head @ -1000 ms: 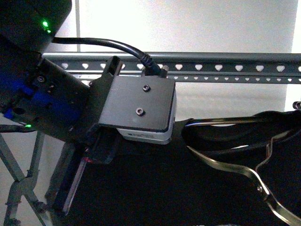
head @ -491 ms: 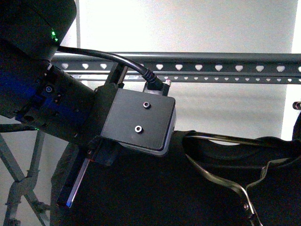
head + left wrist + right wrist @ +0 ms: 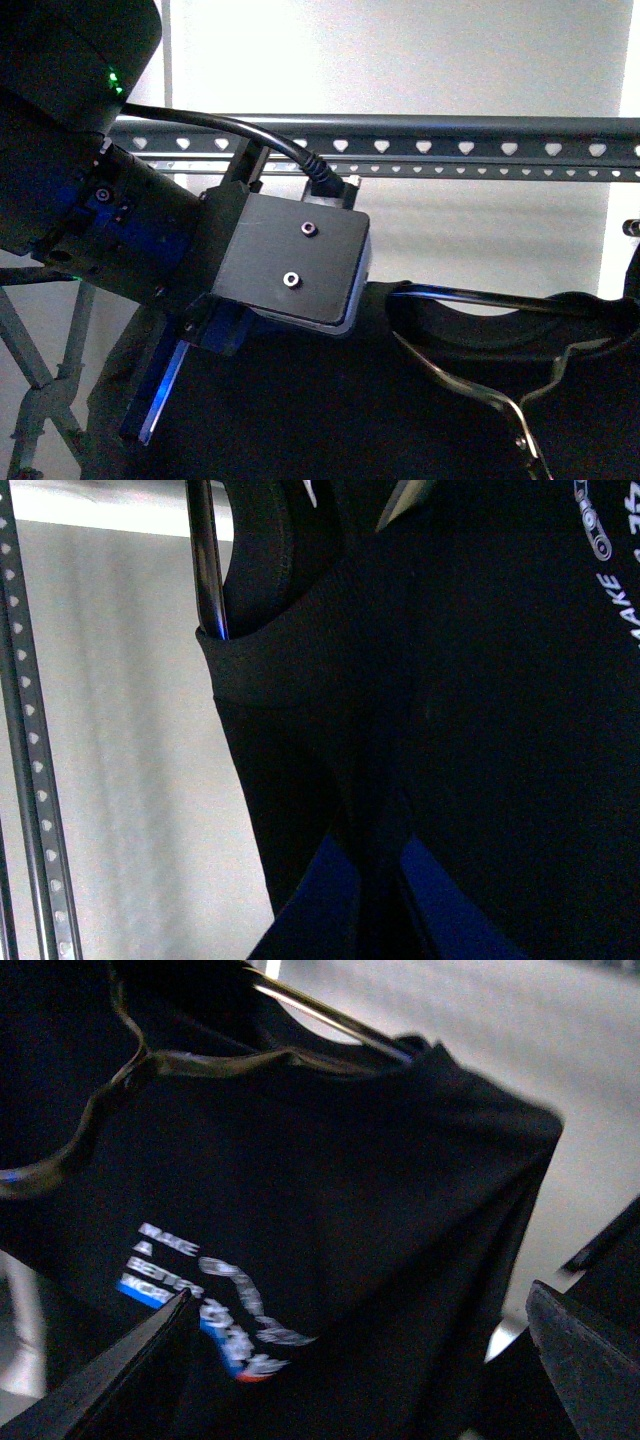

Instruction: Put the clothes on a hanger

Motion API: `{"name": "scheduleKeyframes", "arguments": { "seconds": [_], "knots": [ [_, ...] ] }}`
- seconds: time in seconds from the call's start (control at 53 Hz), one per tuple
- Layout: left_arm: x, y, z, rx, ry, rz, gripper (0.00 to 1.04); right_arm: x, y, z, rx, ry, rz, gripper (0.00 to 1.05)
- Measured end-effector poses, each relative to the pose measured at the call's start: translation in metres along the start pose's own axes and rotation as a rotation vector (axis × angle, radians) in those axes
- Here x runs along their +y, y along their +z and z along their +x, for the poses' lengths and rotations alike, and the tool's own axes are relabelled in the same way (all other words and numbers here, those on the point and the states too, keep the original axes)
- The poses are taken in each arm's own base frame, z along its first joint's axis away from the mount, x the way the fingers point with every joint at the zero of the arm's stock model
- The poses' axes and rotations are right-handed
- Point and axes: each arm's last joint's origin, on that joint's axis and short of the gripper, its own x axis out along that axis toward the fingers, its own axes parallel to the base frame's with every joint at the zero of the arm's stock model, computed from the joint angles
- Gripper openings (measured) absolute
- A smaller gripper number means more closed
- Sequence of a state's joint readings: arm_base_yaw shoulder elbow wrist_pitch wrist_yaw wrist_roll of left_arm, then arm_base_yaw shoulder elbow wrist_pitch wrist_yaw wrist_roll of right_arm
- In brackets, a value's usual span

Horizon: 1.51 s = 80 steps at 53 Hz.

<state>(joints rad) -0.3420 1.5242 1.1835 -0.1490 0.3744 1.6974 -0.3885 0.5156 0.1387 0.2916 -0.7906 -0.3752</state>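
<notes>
Bright wall [image 3: 400, 50] backs hanger [image 3: 450, 135]; wrist views alone show clothes [image 3: 400, 1160] lettering [image 3: 200, 1305].

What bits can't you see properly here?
Shiny metal wire hanger: runs off front view's bottom edge, hook unseen.
Black short-sleeved shirt: white lettering blurred in right wrist view.
Left tool: grip unclear, dark against shirt in left wrist view; arm hides it in front view.
</notes>
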Motion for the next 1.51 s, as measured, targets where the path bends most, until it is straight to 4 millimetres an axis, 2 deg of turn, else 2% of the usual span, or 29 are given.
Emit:
{"name": "scheduleKeyframes", "arguments": {
  "seconds": [0.094, 0.113, 0.189, 0.283, 0.528, 0.736, 0.887, 1.17, 1.453, 1.509],
  "knots": [
    [0.0, -0.001, 0.0, 0.005, 0.0, -0.002, 0.05, -0.02, 0.013, 0.014, -0.031, 0.013, -0.367, 0.97],
    [0.0, -0.001, 0.0, 0.005, 0.0, -0.002, 0.05, -0.022, 0.014, 0.016, -0.034, 0.016, -0.389, 0.97],
    [0.0, -0.001, 0.0, 0.002, 0.0, 0.0, 0.05, -0.04, 0.022, 0.035, -0.055, 0.034, -0.708, 0.97],
    [0.0, 0.0, 0.0, 0.001, 0.0, 0.0, 0.05, -0.051, 0.026, 0.057, -0.086, 0.079, -0.959, 0.97],
    [0.0, 0.0, 0.0, 0.001, 0.0, 0.001, 0.05, -0.06, 0.029, 0.094, -0.087, 0.103, -1.162, 0.97],
    [0.0, 0.0, 0.0, 0.002, 0.0, 0.002, 0.05, -0.065, 0.029, 0.132, -0.035, 0.106, -1.19, 0.97],
    [0.0, -0.001, 0.0, 0.002, 0.0, 0.002, 0.05, -0.07, 0.029, 0.15, -0.015, 0.092, -1.193, 0.96],
    [0.0, -0.001, 0.0, 0.003, 0.0, 0.002, 0.05, -0.082, 0.03, 0.191, 0.033, 0.052, -1.165, 0.45],
    [0.0, -0.001, 0.0, 0.004, 0.0, -0.005, 0.05, -0.081, 0.031, 0.201, 0.038, 0.045, -1.122, 0.15],
    [0.0, -0.001, 0.0, 0.003, 0.002, -0.007, 0.11, -0.081, 0.031, 0.201, 0.035, 0.046, -1.117, 0.1]
  ]
}}
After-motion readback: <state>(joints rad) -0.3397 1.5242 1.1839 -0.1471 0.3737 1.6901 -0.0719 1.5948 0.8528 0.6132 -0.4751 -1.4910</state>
